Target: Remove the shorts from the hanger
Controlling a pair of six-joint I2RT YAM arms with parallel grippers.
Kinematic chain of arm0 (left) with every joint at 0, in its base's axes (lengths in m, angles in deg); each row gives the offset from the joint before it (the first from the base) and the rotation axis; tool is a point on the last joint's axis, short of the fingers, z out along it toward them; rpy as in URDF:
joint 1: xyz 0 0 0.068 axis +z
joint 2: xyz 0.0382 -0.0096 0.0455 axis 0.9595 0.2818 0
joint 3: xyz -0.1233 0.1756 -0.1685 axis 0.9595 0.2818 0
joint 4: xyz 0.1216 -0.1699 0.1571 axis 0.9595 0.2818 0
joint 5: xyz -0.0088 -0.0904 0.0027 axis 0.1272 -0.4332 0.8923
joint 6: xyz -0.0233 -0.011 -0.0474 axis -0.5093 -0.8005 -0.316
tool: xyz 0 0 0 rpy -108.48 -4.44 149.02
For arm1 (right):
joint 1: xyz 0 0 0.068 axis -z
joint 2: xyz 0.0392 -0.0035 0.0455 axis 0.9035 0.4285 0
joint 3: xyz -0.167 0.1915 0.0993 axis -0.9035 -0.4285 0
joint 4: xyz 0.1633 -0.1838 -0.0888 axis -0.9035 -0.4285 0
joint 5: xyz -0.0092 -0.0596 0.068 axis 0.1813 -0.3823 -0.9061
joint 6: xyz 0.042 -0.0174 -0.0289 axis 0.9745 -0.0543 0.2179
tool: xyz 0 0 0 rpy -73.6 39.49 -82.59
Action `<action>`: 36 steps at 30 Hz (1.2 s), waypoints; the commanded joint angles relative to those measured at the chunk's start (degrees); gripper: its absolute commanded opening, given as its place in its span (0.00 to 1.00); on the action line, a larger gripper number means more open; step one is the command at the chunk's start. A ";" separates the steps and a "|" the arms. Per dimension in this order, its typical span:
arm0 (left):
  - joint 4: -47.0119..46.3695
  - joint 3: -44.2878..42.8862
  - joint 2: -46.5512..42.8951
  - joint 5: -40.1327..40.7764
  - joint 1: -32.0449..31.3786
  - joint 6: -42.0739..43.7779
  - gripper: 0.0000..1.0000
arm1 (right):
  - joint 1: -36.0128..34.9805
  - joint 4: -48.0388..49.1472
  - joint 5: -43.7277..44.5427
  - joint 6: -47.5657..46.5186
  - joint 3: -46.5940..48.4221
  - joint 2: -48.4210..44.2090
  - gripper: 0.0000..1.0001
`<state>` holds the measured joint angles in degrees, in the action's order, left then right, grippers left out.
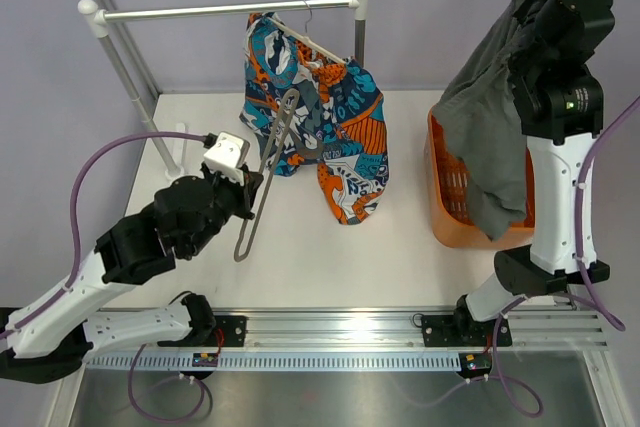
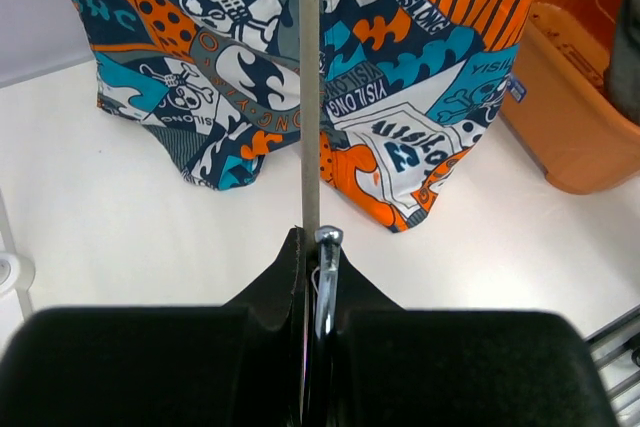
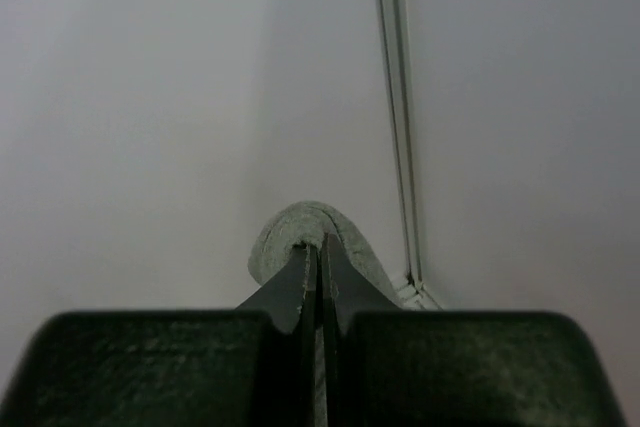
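Note:
The shorts (image 1: 340, 127), in a teal, orange, white and black print, hang from the cream-white hanger (image 1: 315, 45), whose wire hook rests on the rack rail (image 1: 220, 12). They fill the top of the left wrist view (image 2: 400, 77). My left gripper (image 1: 252, 197) is in front of and to the left of them. It is shut (image 2: 315, 242) on the hook end of a second, grey hanger (image 1: 270, 162), which reaches up across the shorts. My right gripper (image 3: 320, 245) is raised high and shut on a fold of a grey garment (image 1: 490, 127).
An orange basket (image 1: 445, 207) stands at the right under the hanging grey garment, and it shows in the left wrist view (image 2: 570, 117). The rack's left post and foot (image 1: 170, 152) stand at the table's back left. The wall is close behind the rack.

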<state>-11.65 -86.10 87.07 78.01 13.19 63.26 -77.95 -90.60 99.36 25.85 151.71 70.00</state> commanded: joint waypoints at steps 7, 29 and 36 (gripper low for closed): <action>-0.16 -0.78 1.02 2.20 0.06 -0.49 0.00 | 2.69 5.53 -5.03 16.78 -40.26 -20.27 0.04; 10.12 -18.61 10.60 -26.09 23.08 5.23 0.00 | 2.77 -2.73 -22.51 26.10 -61.82 -40.94 0.88; 9.43 -25.21 16.23 -35.84 31.86 2.85 0.00 | 2.77 -3.08 -31.29 26.63 -61.57 -43.49 0.88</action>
<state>-0.41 -107.80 101.84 49.39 41.40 66.97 -75.39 -92.72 74.27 51.77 89.57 26.55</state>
